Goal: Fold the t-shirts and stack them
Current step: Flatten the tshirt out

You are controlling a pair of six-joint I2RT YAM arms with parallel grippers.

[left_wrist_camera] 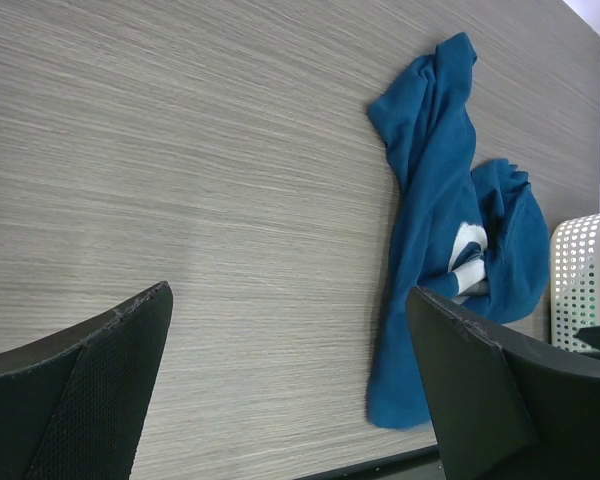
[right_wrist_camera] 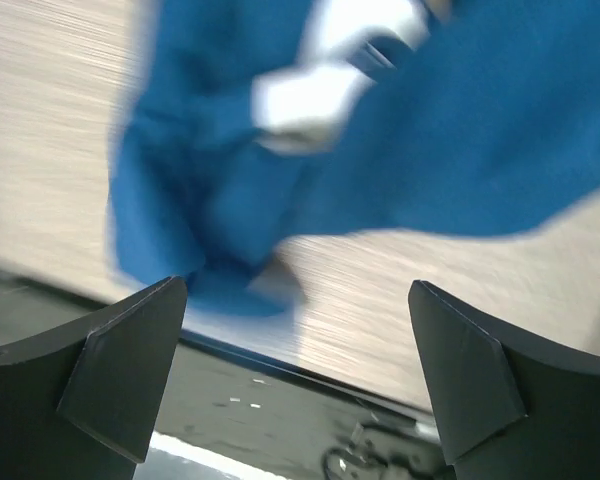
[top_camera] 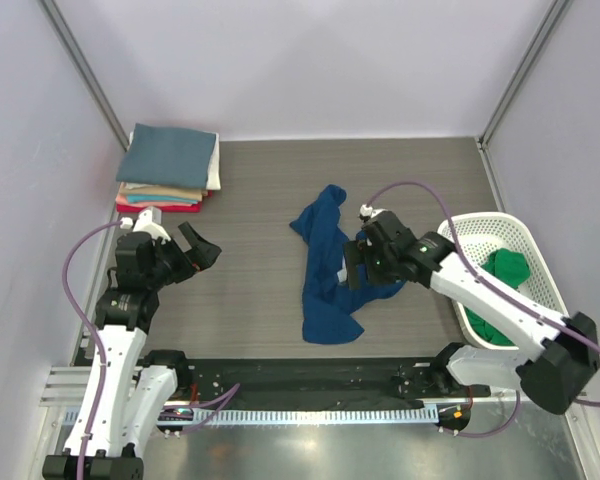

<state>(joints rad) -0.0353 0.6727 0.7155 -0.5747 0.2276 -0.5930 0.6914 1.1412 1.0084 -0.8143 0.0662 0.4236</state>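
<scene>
Right fingers (right_wrist_camera: pixel 120 370): spread, empty, at the right edge of the navy t-shirt (top_camera: pixel 320 300).
Left fingers (left_wrist_camera: pixel 80 400): spread, empty, well apart to its left.
Shirt axis: far-to-near along the worktop (top_camera: pixel 250 200).
Nearer arm: right.

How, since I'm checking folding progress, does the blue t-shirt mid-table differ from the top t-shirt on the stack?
The blue t-shirt lies crumpled in a long twisted heap on the table; the top t-shirt is folded flat into a neat rectangle on the stack. The blue t-shirt is deep blue with a white print showing; the top t-shirt is plain greyish slate-blue. Both are soft, blue-toned cloth.
</scene>
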